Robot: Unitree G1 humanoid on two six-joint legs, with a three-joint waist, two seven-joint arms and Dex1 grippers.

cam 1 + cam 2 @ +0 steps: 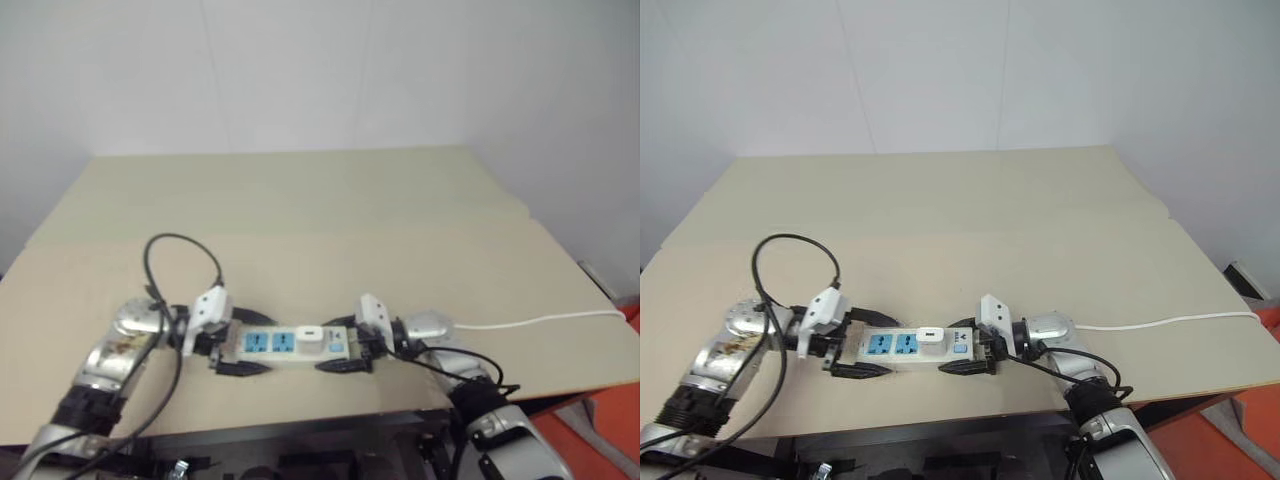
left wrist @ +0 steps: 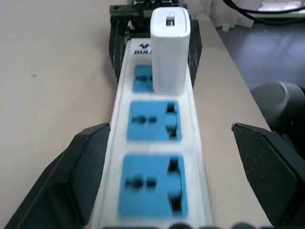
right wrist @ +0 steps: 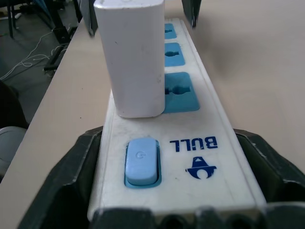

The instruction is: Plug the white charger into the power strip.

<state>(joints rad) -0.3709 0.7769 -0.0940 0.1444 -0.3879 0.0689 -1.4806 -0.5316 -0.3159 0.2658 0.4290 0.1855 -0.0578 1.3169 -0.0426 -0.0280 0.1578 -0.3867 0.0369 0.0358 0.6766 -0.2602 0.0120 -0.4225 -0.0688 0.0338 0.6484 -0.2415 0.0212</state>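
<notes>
My right gripper [image 1: 965,362] is opening to release the switch end of the power strip [image 1: 912,346] on the table [image 1: 970,220]; the white charger [image 1: 931,340] stands seated in its socket; my left gripper [image 1: 855,343] gapes around the far end.

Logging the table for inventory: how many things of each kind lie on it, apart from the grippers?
Power strip: 1
Charger, standing in the strip's socket nearest the switch: 1
Free blue sockets: 2
Total: 2 things, strip and charger
</notes>
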